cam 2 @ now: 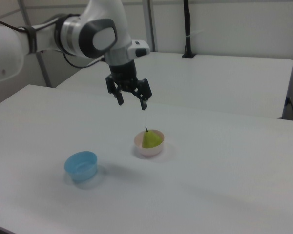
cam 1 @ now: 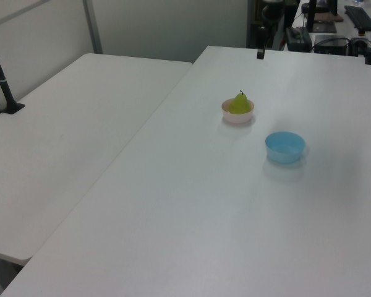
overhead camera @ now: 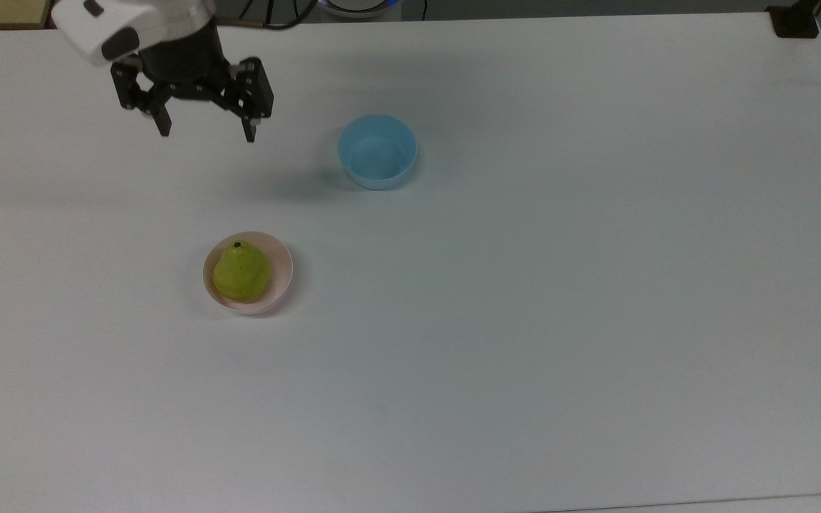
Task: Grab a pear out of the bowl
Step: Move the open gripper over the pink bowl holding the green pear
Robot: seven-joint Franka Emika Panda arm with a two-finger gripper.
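A yellow-green pear (overhead camera: pixel 241 270) (cam 1: pixel 239 104) (cam 2: pixel 151 139) stands upright in the pale pink bowl (overhead camera: pixel 282 274) (cam 1: pixel 237 116) (cam 2: pixel 147 148) on the white table. My gripper (overhead camera: pixel 207 134) (cam 2: pixel 132 104) hangs open and empty in the air. In the top view it is well above the bowl and a little to its left. In the right view it hovers above the bowl, slightly to its left, clear of the pear's stem. One dark finger (cam 1: pixel 260 54) shows at the far table edge in the left view.
A light blue bowl (overhead camera: pixel 377 151) (cam 1: pixel 285 146) (cam 2: pixel 81 166) stands empty, to the right of the gripper in the top view. A second white table (cam 1: pixel 62 136) adjoins in the left view. A black post (cam 2: pixel 187 29) rises behind in the right view.
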